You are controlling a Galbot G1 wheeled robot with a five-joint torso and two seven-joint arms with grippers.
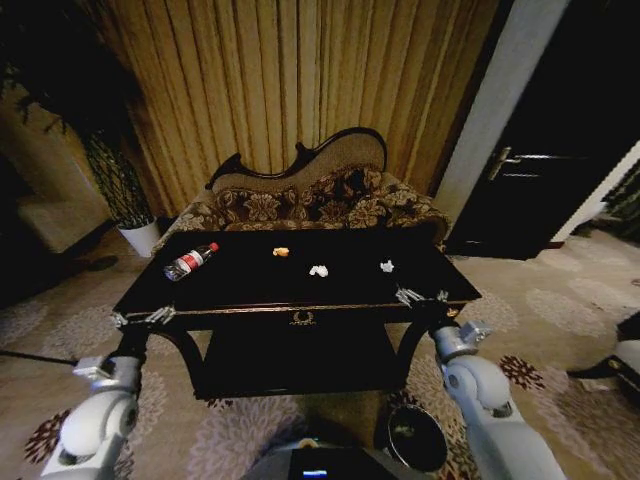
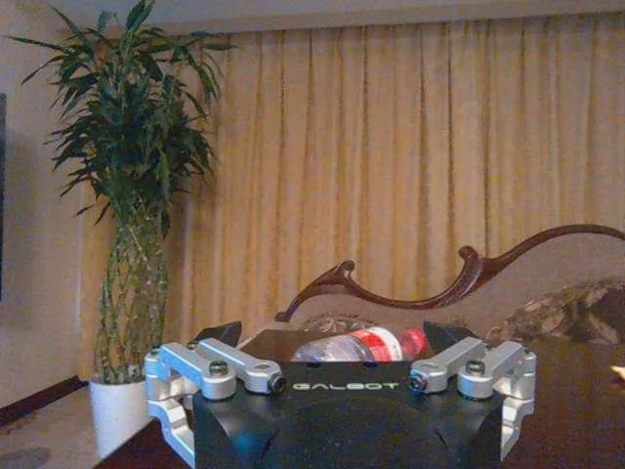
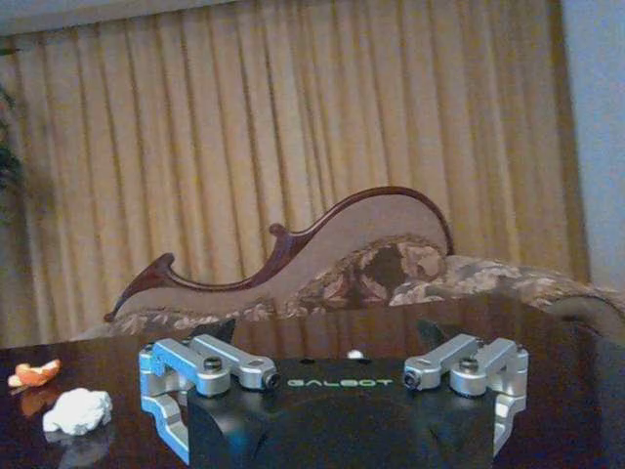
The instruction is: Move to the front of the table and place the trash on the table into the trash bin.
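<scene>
Black and glossy, the worktop [image 1: 250,285] of the low gold-trimmed table stands squarely before the robot, with the floral sofa [image 1: 310,200] just behind it; the drive to the table's front looks done, or very nearly; the clearing has not begun.

All the trash lies on the worktop: the clear plastic bottle [image 1: 190,261] with red label and cap lies on its side toward the left rear; the orange-yellow scrap [image 1: 281,252] sits near the middle rear; a white crumpled scrap [image 1: 318,270] lies just right of centre; another small white scrap [image 1: 387,266] lies farther right, well apart from the bottle.

The left gripper [image 1: 147,318] hangs at the table's front left edge, jaws spread wide and holding nothing; in the left wrist view the bottle [image 2: 361,346] lies ahead of it. The right gripper [image 1: 421,296] hangs at the front right edge, jaws likewise spread and empty; its wrist view looks across the worktop at the white scrap [image 3: 78,411] and the orange one [image 3: 34,373].

The black trash bin [image 1: 417,437] stands on the carpet by the robot's right forearm, below table height; nothing can be made out inside it. By my reading every piece remains to be picked up and dropped in.
</scene>
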